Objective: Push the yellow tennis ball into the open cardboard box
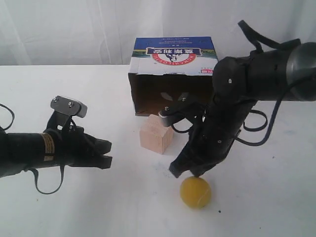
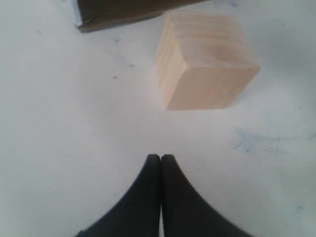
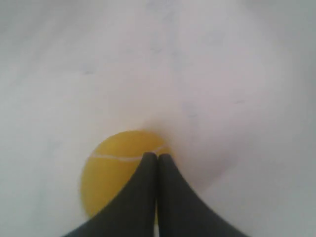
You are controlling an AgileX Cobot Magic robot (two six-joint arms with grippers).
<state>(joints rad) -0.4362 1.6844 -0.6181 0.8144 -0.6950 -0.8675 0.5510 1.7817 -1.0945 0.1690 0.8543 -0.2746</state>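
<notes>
The yellow tennis ball (image 1: 195,192) lies on the white table near the front, right of centre. My right gripper (image 1: 186,173) is shut, empty, and hangs just above the ball's back left edge; in the right wrist view its closed tips (image 3: 157,157) overlap the ball (image 3: 111,175), whose white seam shows. The open cardboard box (image 1: 173,74) lies on its side at the back, its dark opening facing forward. My left gripper (image 1: 108,152) is shut and empty at the left, pointing right, far from the ball; its closed tips (image 2: 161,158) show in the left wrist view.
A pale wooden cube (image 1: 156,134) stands right in front of the box's opening, between ball and box; it also shows in the left wrist view (image 2: 205,59), with the box's lower edge (image 2: 118,15) beyond. A white curtain backs the white table (image 1: 74,207).
</notes>
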